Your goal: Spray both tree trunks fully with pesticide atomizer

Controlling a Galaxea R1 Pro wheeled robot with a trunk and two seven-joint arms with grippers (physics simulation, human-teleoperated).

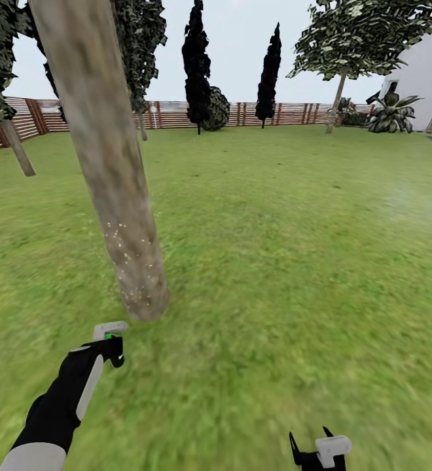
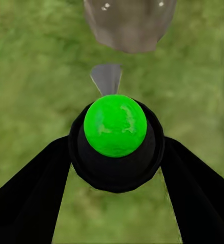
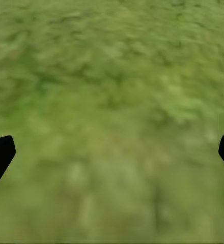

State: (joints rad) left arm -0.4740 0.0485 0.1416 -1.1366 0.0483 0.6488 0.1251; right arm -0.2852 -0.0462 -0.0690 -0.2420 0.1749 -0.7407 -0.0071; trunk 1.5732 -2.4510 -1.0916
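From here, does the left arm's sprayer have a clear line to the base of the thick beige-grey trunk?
Probably yes: the left hand holds the green-topped black atomizer pointed at the trunk; only grass lies between.

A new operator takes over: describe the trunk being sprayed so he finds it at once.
Start from the brown slat fence at the lawn's far edge and come toward the robot. The tree trunk is the thick, leaning beige-grey column just ahead of the left gripper holding the atomizer. Unlike the thinner trunks farther back, whitish specks dot its base.
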